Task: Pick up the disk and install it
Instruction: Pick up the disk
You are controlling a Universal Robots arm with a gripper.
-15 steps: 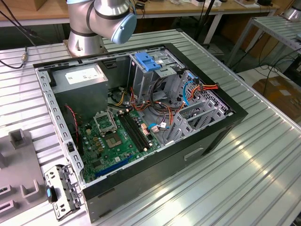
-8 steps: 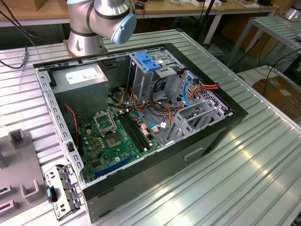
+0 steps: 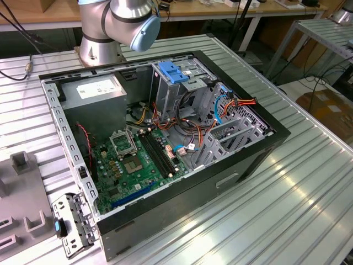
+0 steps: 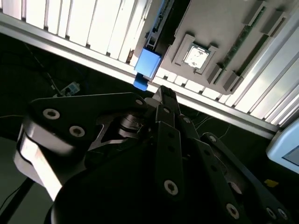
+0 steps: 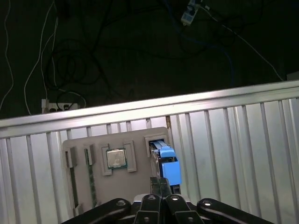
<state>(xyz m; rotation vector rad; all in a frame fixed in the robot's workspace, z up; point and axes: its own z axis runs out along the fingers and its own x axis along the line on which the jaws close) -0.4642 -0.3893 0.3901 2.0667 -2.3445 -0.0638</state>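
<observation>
Blue-railed disk (image 5: 169,170), on edge (label hidden); end behind closed fingers (image 5: 155,186)

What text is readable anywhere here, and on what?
No text can be read as it stands.
White sticker on the power supply: print too small.
Chip in the grey fixture: markings blurred.
Motherboard: markings too small.
Disk, on edge in the fixture: no legible print.

Robotics workshop: opened computer case (image 3: 194,192) on ribbed aluminium bench (image 3: 292,204).
</observation>
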